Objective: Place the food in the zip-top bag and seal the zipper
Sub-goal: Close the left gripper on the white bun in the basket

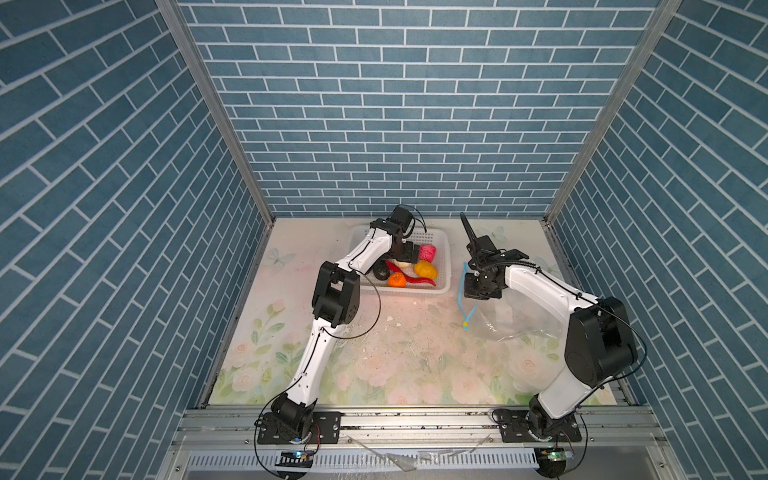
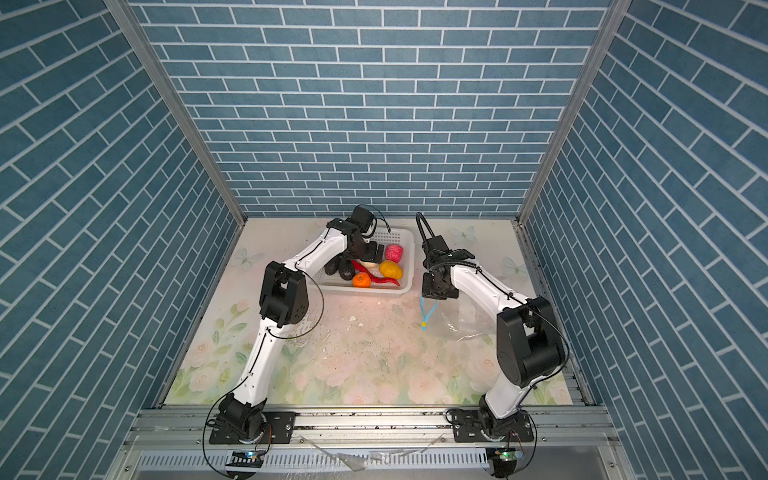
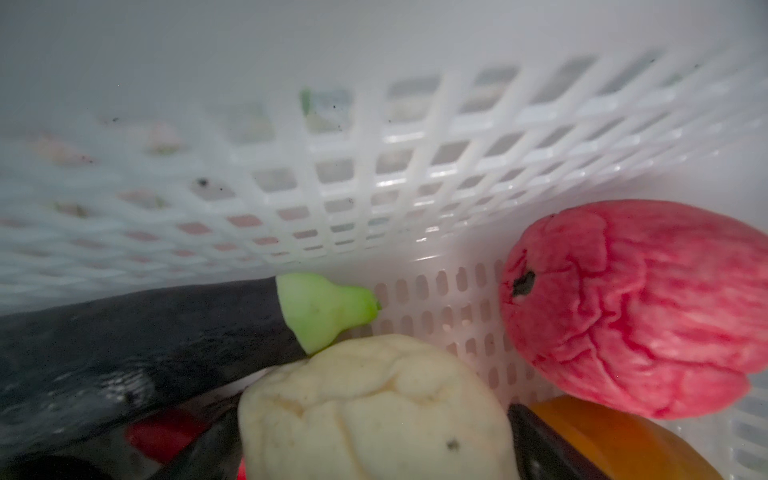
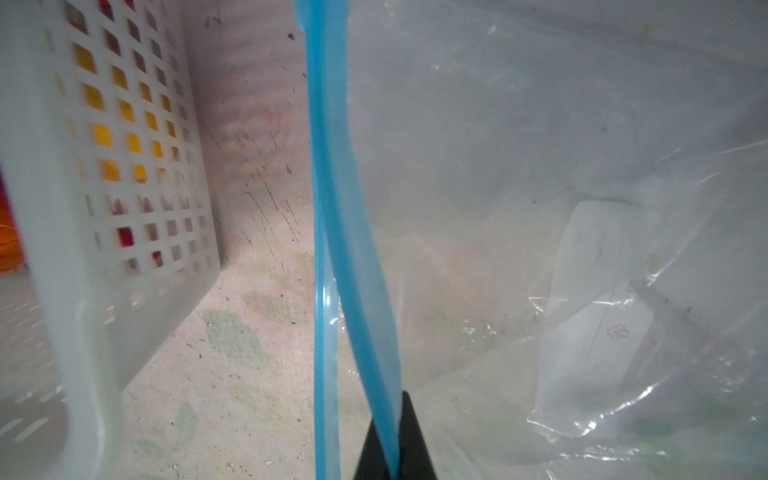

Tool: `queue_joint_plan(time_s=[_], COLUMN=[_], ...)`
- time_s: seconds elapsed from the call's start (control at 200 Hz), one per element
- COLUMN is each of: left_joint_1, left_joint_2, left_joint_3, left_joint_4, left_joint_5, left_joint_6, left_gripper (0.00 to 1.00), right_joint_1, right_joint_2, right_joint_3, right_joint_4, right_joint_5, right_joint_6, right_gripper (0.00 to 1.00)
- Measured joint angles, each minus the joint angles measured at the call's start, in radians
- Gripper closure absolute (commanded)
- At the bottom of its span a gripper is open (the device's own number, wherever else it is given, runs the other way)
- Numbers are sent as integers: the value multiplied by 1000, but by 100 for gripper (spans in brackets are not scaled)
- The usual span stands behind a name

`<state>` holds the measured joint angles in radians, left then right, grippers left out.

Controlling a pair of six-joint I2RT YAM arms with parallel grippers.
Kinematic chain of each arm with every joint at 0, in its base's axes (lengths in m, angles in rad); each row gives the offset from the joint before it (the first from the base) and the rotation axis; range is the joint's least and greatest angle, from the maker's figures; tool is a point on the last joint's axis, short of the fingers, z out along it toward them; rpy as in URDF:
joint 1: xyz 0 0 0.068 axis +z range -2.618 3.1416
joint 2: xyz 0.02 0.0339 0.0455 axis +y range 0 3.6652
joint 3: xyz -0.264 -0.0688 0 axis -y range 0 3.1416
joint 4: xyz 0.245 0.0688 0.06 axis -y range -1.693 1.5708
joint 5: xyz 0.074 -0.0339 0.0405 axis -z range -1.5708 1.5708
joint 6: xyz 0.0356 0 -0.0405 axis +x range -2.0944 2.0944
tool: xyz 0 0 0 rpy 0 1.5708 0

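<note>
While 1 hand (image 4: 392,442) pinches zipper (image 4: 332,208) — 1 basket (image 4: 104,324) stands.

Before me a white perforated basket (image 1: 419,289) sits toward the back of the floral-printed table (image 1: 395,365), which is flecked with small white crumbs (image 1: 390,319) and enclosed by blue brick-patterned walls (image 1: 407,124).

You are looking at a robot test booth in a lab, not a home. Blue brick wallpaper (image 1: 399,104) covers three flat walls held by bare metal posts (image 1: 216,116). The left arm (image 1: 311,357) and the right arm (image 1: 536,282) are bolted to a metal rail (image 1: 415,419) along the near edge of the flowery worktop (image 1: 395,353).
</note>
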<state>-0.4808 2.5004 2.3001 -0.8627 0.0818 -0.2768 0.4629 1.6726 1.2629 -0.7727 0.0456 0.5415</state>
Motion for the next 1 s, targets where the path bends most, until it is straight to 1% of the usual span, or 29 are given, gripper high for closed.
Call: queue_joint_plan(time_s=[0.105,0.44,0.62,1.0], left_joint_1=[2,5,5,5], left_joint_2=[0,4,4,3], left_joint_3=[0,0,0,0], left_joint_4=[0,1,0,0], left_joint_5=[-3,-5,-7,-7], left_joint_6=[5,8,8,8], left_gripper=[3,20,23,34], right_joint_1=[0,0,0,0], right_joint_2=[2,2,2,13], right_joint_3=[0,0,0,0], right_joint_4=[1,7,11,16], right_joint_5=[-2,-5,-6,-10], right_joint_6=[0,0,0,0], right_gripper=[100,100,100,100])
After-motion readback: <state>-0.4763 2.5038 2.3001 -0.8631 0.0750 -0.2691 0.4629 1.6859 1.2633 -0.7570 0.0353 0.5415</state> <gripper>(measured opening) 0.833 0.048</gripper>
